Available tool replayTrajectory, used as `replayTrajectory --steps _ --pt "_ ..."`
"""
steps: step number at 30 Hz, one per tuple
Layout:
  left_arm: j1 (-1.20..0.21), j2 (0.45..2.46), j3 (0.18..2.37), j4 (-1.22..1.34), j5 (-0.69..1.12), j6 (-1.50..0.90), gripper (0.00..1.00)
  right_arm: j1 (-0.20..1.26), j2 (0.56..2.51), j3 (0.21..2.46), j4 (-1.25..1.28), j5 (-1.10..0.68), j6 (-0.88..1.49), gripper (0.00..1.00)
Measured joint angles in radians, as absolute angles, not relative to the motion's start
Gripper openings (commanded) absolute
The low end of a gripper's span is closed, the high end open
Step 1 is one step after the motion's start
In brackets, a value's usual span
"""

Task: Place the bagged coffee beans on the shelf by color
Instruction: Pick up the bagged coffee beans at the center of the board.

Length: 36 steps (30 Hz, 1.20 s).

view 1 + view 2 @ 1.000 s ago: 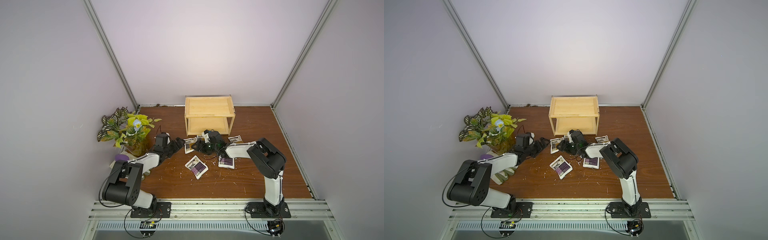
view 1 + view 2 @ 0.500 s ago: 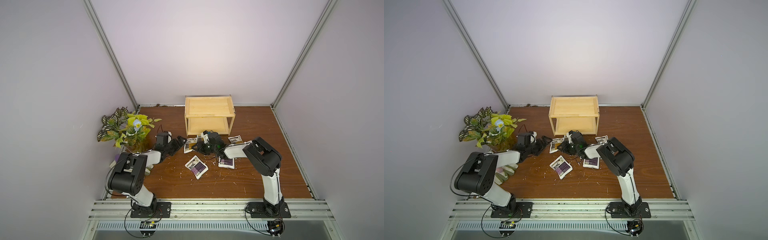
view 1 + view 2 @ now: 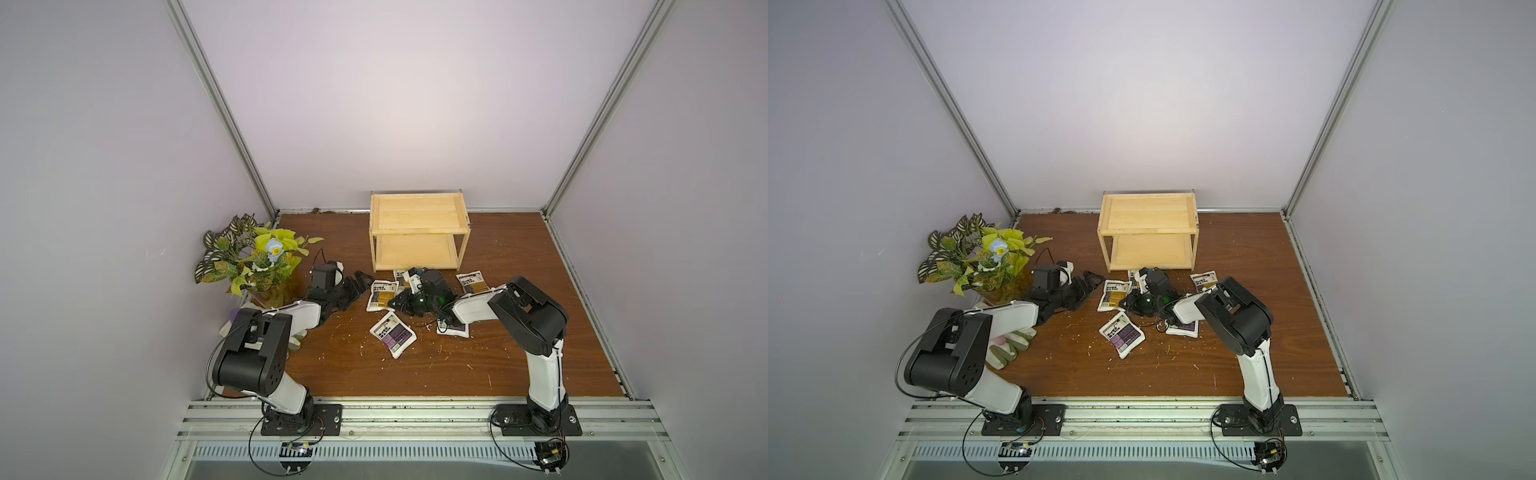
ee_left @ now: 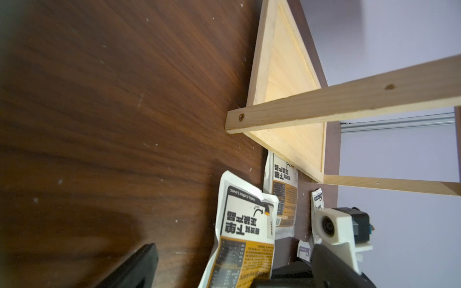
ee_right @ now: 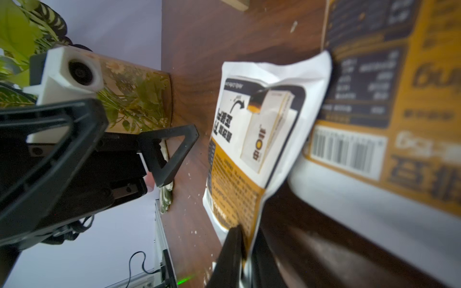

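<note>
The orange-label pouch (image 3: 381,295) sits on the brown table (image 3: 498,357) just in front of the shelf's left front leg. The right gripper (image 5: 245,249) has its fingers clamped on one edge of this pouch, and the pouch bends up from the grip. A second orange pouch (image 3: 400,275) lies against the foot of the wooden shelf (image 3: 415,231), partly hidden by the right arm. A third orange pouch (image 3: 473,283) lies further right. One purple pouch (image 3: 392,333) lies nearer the robot, and another purple pouch (image 3: 453,330) lies under the right forearm. The left gripper (image 3: 356,291) sits low just left of the pinched pouch, fingers spread and holding nothing. A potted plant (image 3: 253,262) stands at the table's left edge.
</note>
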<state>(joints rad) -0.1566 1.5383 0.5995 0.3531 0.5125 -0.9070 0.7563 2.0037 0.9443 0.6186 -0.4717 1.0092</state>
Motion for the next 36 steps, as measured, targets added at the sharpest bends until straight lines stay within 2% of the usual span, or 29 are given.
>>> replayTrajectory --steps 3,16,27,36 --pt "-0.157 1.499 0.602 0.318 0.513 -0.9 1.0 0.763 1.965 0.922 0.619 -0.481 1.009 0.07" --pt "-0.188 1.345 0.644 0.068 0.509 -0.802 1.0 0.772 1.767 0.885 0.544 -0.508 0.983 0.07" --pt "-0.242 1.214 0.749 -0.116 0.485 -0.755 1.0 0.778 1.552 0.887 0.298 -0.502 0.863 0.07" --pt "-0.242 1.183 0.938 -0.188 0.472 -0.746 1.0 0.778 1.487 1.05 0.093 -0.475 0.771 0.07"
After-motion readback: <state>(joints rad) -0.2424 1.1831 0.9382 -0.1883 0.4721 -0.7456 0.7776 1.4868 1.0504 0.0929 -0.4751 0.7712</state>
